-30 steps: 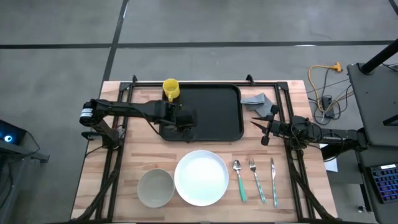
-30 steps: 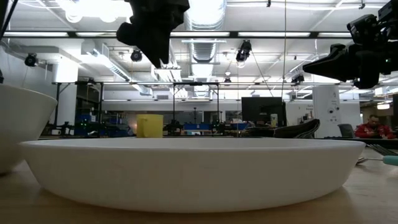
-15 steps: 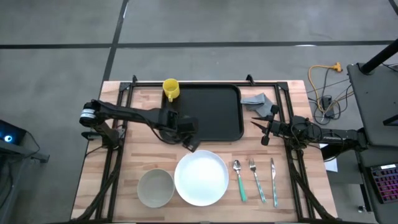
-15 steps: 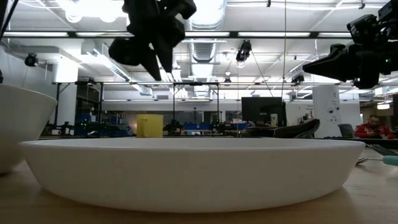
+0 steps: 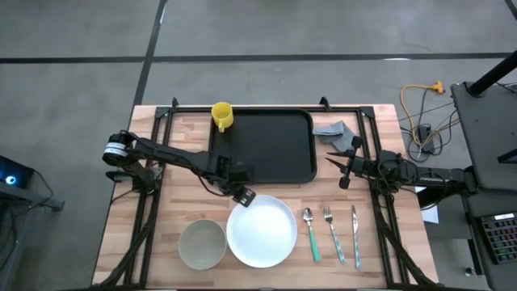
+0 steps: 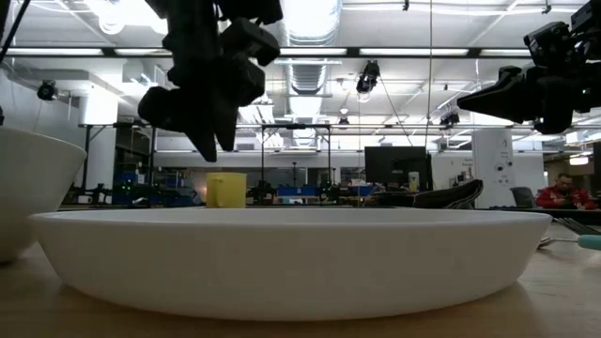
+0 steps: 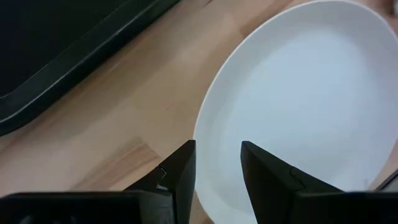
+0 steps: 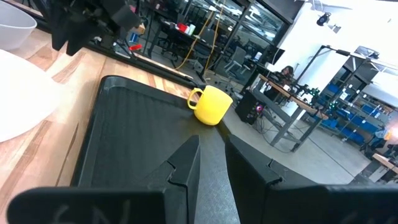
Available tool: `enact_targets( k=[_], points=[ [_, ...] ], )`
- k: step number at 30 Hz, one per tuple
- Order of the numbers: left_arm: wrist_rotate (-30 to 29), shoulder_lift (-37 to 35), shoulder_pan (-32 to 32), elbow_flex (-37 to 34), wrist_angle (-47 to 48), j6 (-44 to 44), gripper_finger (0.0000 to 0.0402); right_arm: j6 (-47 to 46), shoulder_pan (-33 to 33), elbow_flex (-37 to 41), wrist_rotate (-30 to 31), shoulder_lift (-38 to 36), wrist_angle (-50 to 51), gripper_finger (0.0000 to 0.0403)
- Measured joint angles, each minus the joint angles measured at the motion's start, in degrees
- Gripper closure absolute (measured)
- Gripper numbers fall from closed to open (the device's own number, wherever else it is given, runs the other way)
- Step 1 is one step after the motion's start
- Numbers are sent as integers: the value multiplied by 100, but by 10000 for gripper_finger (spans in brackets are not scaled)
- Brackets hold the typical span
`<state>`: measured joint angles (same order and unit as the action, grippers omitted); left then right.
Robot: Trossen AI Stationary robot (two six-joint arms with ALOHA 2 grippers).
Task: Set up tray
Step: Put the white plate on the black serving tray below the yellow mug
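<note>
Tray (image 5: 271,145) is lying flat at the back centre of the wooden table (image 5: 170,218), only the mug resting on its black surface. Yellow mug (image 5: 222,115) is standing on the tray's back-left corner; grey cloth (image 5: 338,132) is lying just off its right edge.

Left gripper (image 5: 244,195) is hovering above the bare wood between the tray's front rim and the white plate (image 5: 262,231), tips pointing down at the plate's back-left edge. Its fingers (image 7: 180,171) are standing apart with a narrow gap, nothing between them.

Right gripper (image 5: 339,171) is waiting off the tray's right side, raised over the table; fingers (image 8: 186,163) nearly together, gripping nothing.

In front of the tray: bowl (image 5: 201,243), plate, then spoon (image 5: 311,234), fork (image 5: 333,234) and knife (image 5: 355,236) are lying in a row.
</note>
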<state>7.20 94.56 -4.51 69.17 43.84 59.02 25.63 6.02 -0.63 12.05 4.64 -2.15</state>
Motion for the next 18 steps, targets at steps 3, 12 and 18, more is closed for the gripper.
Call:
enact_targets(
  k=[3,12,18],
  points=[
    [60,0,-2,-239,-391,-1,289,-3,1,-2,0,0,0,335],
    [171,0,-9,-621,-837,4,289,1,0,-1,-1,2,1,335],
    [179,56,-9,-783,-859,4,289,-9,2,0,0,2,0,335]
  ],
)
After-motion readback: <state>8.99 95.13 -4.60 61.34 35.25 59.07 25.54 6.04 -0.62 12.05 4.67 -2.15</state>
